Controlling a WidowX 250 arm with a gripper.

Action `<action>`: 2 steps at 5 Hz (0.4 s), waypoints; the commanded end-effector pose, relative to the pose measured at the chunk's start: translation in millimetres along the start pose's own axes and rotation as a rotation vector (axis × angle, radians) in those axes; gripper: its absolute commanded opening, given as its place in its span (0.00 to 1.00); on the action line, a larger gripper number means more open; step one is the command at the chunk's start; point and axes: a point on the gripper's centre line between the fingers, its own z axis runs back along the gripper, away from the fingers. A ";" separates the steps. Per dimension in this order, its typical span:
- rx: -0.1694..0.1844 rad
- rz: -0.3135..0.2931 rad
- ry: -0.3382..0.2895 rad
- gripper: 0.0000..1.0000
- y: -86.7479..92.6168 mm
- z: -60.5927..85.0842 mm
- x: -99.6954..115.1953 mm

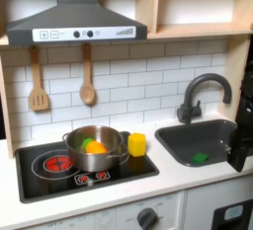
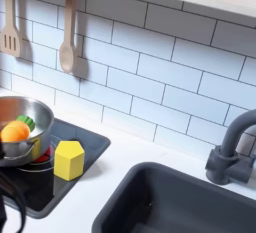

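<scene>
The sink (image 1: 198,140) basin beside me lies open from above, with a small green thing (image 1: 201,157) on its floor. The faucet (image 1: 201,94) rises behind it and blocks the back edge. On the first exterior view's left, the pot (image 1: 96,147) and the yellow block (image 1: 136,144) crowd the stovetop (image 1: 59,171); white counter (image 1: 148,180) between stove and sink stays passable.

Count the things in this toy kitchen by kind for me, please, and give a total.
Wooden utensils on the wall: 2 (spatula, spoon)
Metal pot: 1
Toy foods in the pot: 2 (orange piece, green piece)
Yellow block: 1
Green item in the sink: 1
Total: 7
</scene>
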 end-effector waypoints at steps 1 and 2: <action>0.000 0.000 0.000 1.00 0.0 0.0 0.0; 0.027 -0.018 -0.007 1.00 3.0 -1.7 -2.1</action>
